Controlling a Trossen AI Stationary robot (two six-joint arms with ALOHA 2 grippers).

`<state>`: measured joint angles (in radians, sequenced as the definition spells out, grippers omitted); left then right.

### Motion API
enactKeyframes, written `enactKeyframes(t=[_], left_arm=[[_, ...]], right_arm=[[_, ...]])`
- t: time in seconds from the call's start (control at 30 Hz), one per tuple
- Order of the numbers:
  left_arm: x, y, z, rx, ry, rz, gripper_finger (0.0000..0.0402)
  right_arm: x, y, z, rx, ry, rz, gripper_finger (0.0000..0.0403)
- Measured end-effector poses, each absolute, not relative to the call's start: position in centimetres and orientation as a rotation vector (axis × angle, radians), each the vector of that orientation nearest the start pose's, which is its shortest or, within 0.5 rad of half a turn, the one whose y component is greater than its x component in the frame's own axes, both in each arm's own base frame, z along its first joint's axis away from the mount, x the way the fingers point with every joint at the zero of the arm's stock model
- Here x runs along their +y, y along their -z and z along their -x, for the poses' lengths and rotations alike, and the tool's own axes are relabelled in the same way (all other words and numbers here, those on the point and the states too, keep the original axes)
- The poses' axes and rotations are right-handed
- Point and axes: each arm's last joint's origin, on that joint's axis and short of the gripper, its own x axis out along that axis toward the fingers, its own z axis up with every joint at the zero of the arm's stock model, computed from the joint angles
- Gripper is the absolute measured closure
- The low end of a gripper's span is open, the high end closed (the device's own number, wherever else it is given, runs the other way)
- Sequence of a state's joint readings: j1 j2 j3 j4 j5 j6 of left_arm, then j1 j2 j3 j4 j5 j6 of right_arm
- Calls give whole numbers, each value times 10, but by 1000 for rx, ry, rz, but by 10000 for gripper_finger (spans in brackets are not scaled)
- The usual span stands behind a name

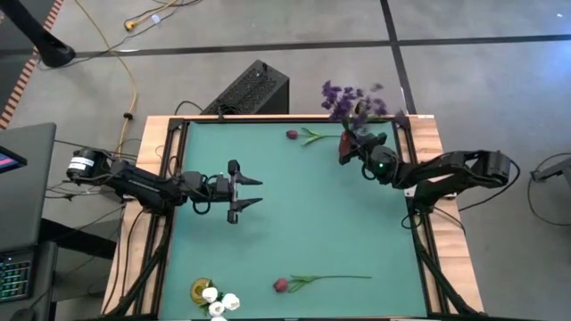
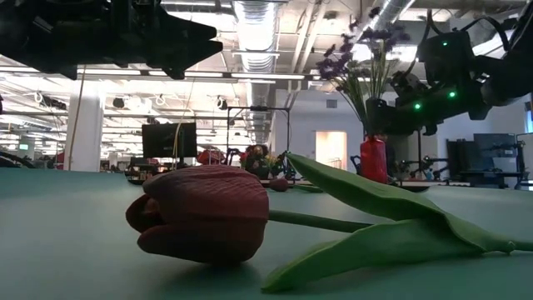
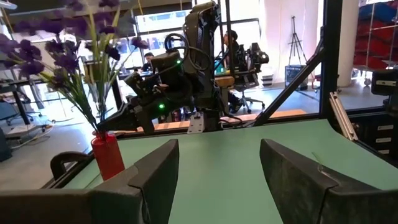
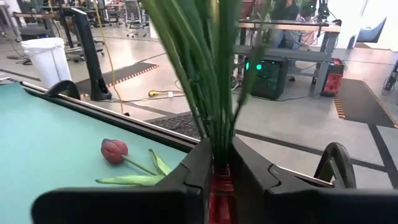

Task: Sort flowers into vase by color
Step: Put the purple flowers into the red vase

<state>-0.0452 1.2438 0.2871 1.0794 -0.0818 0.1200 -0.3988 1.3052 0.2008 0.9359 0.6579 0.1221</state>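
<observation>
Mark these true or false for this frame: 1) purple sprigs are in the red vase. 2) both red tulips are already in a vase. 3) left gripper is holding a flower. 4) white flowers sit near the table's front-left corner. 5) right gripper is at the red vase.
1) True. The purple sprigs stand in the red vase.
2) False. One red tulip lies on the mat near the front edge, another red tulip near the back edge.
3) False. The left gripper is open and empty over the mat.
4) True. The white flowers sit there.
5) True. The right gripper has its fingers on either side of the stems at the vase mouth.
</observation>
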Motion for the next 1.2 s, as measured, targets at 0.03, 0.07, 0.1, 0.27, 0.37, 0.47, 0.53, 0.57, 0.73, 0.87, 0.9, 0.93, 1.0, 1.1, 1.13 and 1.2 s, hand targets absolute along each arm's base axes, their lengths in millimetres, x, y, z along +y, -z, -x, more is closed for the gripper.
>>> enactKeyframes(t=[0.03, 0.07, 0.1, 0.27, 0.37, 0.47, 0.53, 0.57, 0.73, 0.87, 0.9, 0.93, 1.0, 1.1, 1.13, 1.2], left_arm=[[-8, -200, -221, -120, -44, -112, 187], [-8, -200, -221, -120, -44, -112, 187], [-8, -200, -221, -120, -44, -112, 187], [-8, -200, -221, -120, -43, -111, 187], [-8, -200, -221, -120, -43, -111, 187], [-8, -200, -221, -120, -43, -111, 187], [-8, -200, -221, -119, -43, -111, 187], [-8, -200, -221, -119, -43, -111, 187], [-8, -199, -221, -118, -42, -112, 187], [-8, -199, -221, -118, -41, -112, 187], [-8, -199, -221, -116, -41, -112, 187], [-8, -199, -221, -115, -41, -112, 187], [-8, -199, -221, -115, -41, -112, 187], [-8, -199, -221, -115, -42, -112, 187], [-8, -199, -221, -115, -42, -112, 187], [-8, -199, -221, -115, -42, -112, 187]], right_arm=[[-95, -151, -181, 114, 1063, -87, 314], [-95, -150, -181, 119, 1064, -86, 308], [-96, -150, -181, 124, 1065, -86, 302], [-95, -149, -181, 133, 1065, -85, 269], [-95, -149, -180, 135, 1065, -84, 248], [-95, -148, -180, 147, 1064, -83, 229], [-95, -148, -180, 160, 1060, -82, 216], [-94, -148, -179, 167, 1058, -81, 210], [-88, -153, -175, 195, 1038, -75, 188], [-83, -158, -168, 222, 1026, -83, 179], [-82, -159, -167, 227, 1025, -89, 178], [-81, -160, -165, 231, 1025, -95, 177], [-79, -162, -161, 243, 1026, -101, 177], [-78, -165, -158, 239, 1025, -105, 177], [-78, -166, -157, 234, 1024, -106, 177], [-78, -166, -157, 229, 1022, -107, 177]])
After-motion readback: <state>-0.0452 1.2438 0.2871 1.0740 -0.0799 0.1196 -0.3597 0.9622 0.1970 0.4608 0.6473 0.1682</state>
